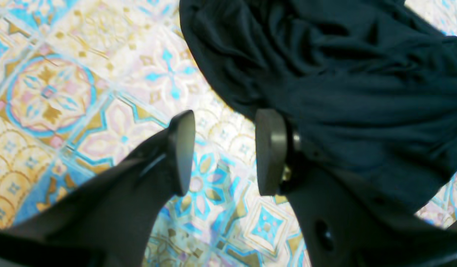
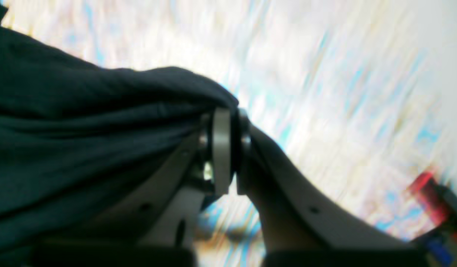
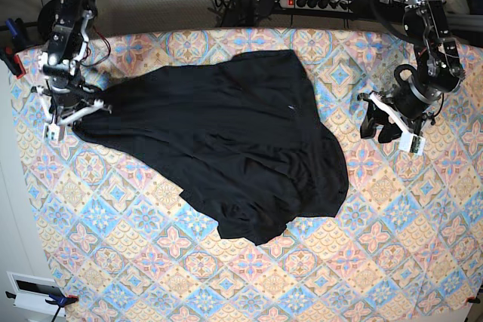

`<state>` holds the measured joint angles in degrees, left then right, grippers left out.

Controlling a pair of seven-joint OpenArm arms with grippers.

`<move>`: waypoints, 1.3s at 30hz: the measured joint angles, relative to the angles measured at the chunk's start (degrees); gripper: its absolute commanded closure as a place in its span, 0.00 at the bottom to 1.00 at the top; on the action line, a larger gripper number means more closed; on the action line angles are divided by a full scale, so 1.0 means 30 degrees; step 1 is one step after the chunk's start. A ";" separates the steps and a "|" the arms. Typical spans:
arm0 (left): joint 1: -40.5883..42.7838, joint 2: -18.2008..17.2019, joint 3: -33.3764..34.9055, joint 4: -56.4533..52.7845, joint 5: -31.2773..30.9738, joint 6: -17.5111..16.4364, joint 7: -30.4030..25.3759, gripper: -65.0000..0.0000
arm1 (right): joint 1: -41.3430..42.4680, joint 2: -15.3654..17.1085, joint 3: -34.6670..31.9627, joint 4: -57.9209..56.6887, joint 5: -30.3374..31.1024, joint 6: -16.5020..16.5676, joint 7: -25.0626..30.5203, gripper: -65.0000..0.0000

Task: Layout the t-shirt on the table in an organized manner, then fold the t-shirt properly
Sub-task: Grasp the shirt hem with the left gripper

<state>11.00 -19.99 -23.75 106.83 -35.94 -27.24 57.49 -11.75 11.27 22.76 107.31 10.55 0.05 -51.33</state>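
While the table carries the t-shirt in a rumpled heap across its middle, my right gripper pinches one edge of it. I should pull outward gently, keeping the cloth low. My left gripper hangs spread, empty, beside the fabric.

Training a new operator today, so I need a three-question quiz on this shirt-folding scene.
1. True or false: the t-shirt lies flat and neatly spread on the table.
2. Which gripper pinches the shirt? A) left gripper B) right gripper
3. Fill in: the left gripper's jaws have ___ between them.

Key: 1 false, it is bunched and wrinkled; 2 B; 3 nothing, only bare tablecloth shows there.
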 measured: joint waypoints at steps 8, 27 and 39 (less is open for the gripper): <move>0.0036 -0.0058 0.0000 0.0000 0.0138 0.0000 0.0000 0.63 | 0.3599 -0.0153 0.0095 -0.4102 -0.1428 0.0044 0.0051 1.00; -0.4167 0.2106 0.5297 -0.0532 0.9129 -0.0022 -0.0051 0.62 | 0.2142 0.0787 0.1770 -0.5778 -0.1537 0.0066 0.2586 1.00; -0.6849 0.3985 0.8670 -0.5129 1.0163 -0.0066 -0.0197 0.62 | 0.1734 0.0772 0.1749 -0.5770 -0.1523 0.0044 0.2616 1.00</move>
<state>-9.54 -8.03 2.26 91.44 -5.45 -27.44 56.90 -6.55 13.58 28.01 90.00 5.98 0.19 -43.48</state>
